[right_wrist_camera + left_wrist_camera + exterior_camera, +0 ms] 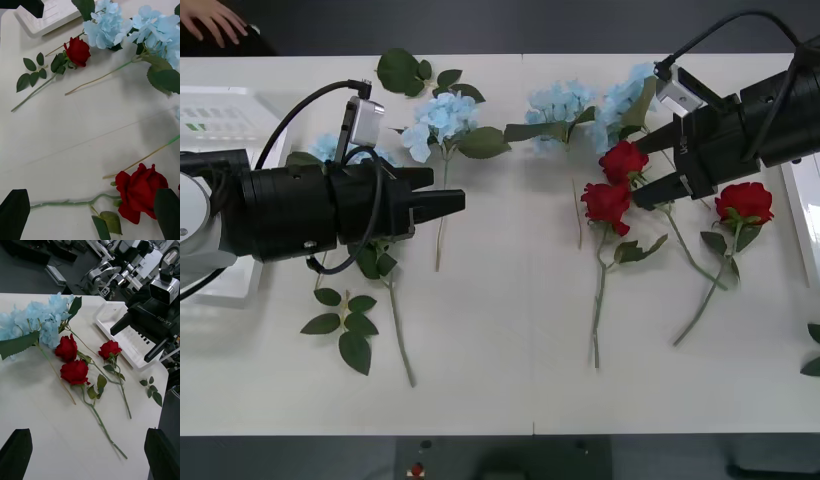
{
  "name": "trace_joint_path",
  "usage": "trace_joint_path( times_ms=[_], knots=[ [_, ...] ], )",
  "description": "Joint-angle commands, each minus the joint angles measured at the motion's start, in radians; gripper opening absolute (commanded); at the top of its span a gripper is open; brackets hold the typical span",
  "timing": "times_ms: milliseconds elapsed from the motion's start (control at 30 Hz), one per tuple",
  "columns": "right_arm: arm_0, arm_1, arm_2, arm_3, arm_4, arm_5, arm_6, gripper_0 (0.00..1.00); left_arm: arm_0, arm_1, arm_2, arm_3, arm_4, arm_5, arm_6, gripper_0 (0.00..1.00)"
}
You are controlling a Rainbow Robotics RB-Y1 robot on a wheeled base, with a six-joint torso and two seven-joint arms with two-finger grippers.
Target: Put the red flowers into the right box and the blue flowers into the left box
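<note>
Three red flowers lie right of centre: two (pixel 623 160) (pixel 607 205) side by side and one (pixel 745 200) near the right box (pixel 805 215). My right gripper (pixel 642 168) hangs open over the pair; one rose (pixel 140 191) lies between its fingertips (pixel 15 213), close to one of them. Another red rose (pixel 78 51) lies near the left box (pixel 48 18). Blue flowers (pixel 442 115) (pixel 560 103) (pixel 625 95) run along the far side. My left gripper (pixel 445 203) is open above the table's left half, beside the left box (pixel 220 110).
A loose green leaf sprig (pixel 345 320) and a long stem (pixel 398 335) lie on the near left. Another sprig (pixel 152 390) lies by the right box (pixel 123 333). The near middle of the white table (pixel 510 380) is bare.
</note>
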Motion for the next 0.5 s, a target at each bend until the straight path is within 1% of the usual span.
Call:
trace_joint_path(
  times_ms=[33,500],
  knots=[
    [-0.012,-0.004,-0.015,-0.014,-0.006,0.0,0.031,1.0,-0.005,0.0,0.015,-0.006,0.003,-0.001,-0.036,0.87],
    [-0.012,-0.004,-0.015,-0.014,-0.006,0.0,0.031,1.0,-0.005,0.0,0.015,-0.006,0.003,-0.001,-0.036,0.87]
  ],
)
